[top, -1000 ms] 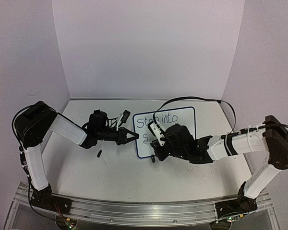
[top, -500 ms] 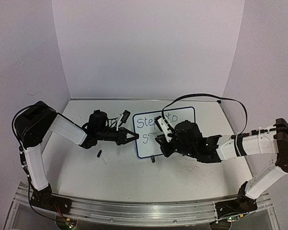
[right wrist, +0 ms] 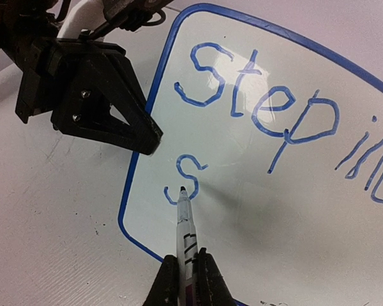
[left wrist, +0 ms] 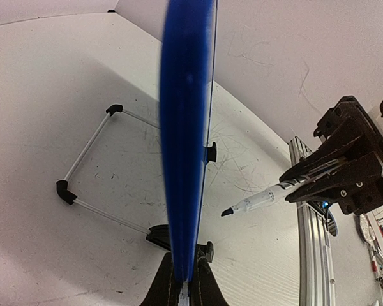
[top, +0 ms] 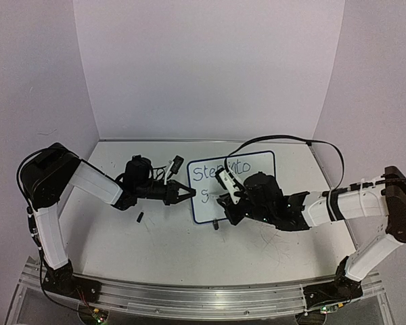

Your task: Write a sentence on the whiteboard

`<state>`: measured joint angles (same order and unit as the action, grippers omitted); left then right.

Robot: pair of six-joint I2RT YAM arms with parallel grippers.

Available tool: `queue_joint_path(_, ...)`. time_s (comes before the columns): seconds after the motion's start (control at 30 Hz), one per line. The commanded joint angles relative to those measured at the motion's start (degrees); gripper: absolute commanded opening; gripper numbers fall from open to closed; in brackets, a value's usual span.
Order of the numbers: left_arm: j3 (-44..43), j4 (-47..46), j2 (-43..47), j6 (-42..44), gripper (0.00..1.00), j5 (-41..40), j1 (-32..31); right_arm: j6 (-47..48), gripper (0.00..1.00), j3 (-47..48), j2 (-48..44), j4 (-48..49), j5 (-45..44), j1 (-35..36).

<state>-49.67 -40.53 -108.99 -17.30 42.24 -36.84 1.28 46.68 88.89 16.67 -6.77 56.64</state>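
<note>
Clamped marker (right wrist: 184,220) — tip at whiteboard (right wrist: 262,210)

The right tool (right wrist: 186,280) gripped a marker (right wrist: 184,223), tip on the whiteboard (right wrist: 274,217). The sentence (right wrist: 268,108) read "Step", then S below.

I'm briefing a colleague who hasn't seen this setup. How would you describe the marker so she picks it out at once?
Find the small blue-framed whiteboard mid-table, its left edge pinched by the left gripper. At its lower left corner the right gripper is shut on a slim marker: pale-barrelled between black fingers, dark tip at the lone "S".
</note>
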Motion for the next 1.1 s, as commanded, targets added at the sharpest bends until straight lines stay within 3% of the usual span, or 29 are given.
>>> queue_joint_path(0.0,0.49,3.5,0.51,2.27,0.0,-3.81,0.63,-0.04,0.0,1.33,0.25,1.53,-0.96,-0.05)
queue_joint_path(1.07,-0.36,4.37,0.1,2.62,0.0,-3.41,0.62,0.25,0.0,1.39,0.01,1.68,-5.26,-0.06)
